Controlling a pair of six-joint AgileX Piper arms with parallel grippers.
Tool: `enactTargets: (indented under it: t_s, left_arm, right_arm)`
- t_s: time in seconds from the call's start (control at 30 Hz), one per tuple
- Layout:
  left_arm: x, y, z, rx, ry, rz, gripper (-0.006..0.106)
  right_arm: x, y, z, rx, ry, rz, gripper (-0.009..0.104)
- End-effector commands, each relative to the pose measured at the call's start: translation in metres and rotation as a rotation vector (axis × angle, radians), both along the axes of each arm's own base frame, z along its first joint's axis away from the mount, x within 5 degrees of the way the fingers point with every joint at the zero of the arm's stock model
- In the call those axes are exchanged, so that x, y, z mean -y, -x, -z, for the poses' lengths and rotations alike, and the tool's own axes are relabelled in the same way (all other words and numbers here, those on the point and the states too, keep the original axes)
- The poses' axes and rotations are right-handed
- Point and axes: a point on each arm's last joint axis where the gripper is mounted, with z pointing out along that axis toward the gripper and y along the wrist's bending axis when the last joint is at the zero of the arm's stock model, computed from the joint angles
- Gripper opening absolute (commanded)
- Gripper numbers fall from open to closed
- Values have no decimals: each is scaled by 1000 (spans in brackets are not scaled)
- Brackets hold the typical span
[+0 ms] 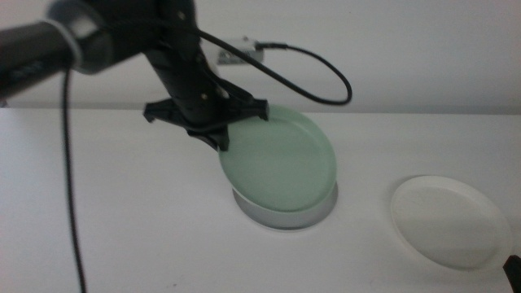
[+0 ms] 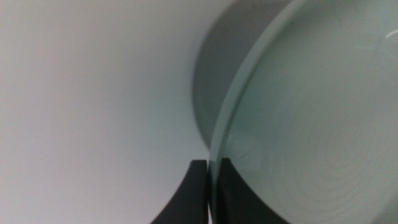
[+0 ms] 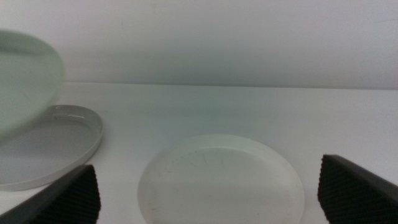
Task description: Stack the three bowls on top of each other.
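My left gripper is shut on the near-left rim of the pale mint green bowl and holds it tilted just above the grey bowl, which sits on the table under it. In the left wrist view the jaws pinch the green bowl's rim, with the grey bowl behind. The white bowl lies flat at the right. My right gripper is open, low near the table's front right, facing the white bowl; the grey bowl and green bowl show beside it.
A black cable loops from the left arm over the back of the table. A white wall stands behind. Bare white tabletop lies at the left and front.
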Motion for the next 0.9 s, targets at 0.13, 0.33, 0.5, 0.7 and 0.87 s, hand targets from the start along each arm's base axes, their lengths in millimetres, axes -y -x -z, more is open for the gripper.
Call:
enactTargets:
  t_s: [0.13, 0.33, 0.5, 0.7, 0.87]
  left_arm:
    - [14, -13, 26, -49, 8, -6, -1]
    - [17, -19, 36, -23, 12, 13, -1]
    - [17, -20, 38, -22, 17, 4, -1]
    - [19, -23, 56, -56, 3, 4, -1]
    - [20, -29, 65, -19, -12, 49, 5]
  right_arm:
    - [0, -1, 14, -36, 14, 4, 93]
    - [0, -1, 14, -36, 14, 4, 93]
    - [0, -1, 14, -36, 14, 4, 93]
    - [0, -1, 14, -36, 14, 4, 93]
    - [0, -1, 14, -36, 14, 4, 93]
